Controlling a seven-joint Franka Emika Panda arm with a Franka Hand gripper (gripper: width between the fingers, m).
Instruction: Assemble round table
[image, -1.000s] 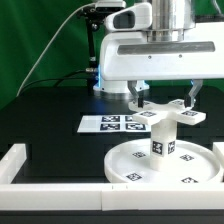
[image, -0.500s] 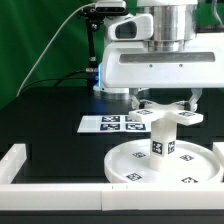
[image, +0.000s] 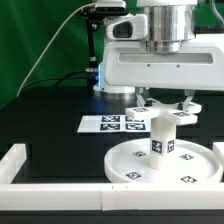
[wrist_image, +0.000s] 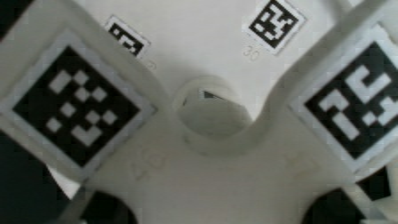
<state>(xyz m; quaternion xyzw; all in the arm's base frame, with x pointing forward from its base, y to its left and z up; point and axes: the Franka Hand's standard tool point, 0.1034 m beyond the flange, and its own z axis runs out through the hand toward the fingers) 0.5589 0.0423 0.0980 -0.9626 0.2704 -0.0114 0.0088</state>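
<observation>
Surrounding the work area we note white border rails (image: 60, 169) at the desk's near edge and the marker board (image: 112, 124) lying flat behind the round disc (image: 165, 164). We record the short cylinder post (image: 160, 135) upright on the disc, and the X-shaped cross base (image: 165, 112) on its top, all smooth white tagged plastic. The gripper (image: 163, 103) sits at the base; it is closed on it.

Standing upright on the round disc (image: 160, 165), post (image: 160, 140) with cross base (image: 170, 113) atop; at ten o'clock from the disc, marker board (image: 108, 124).
</observation>
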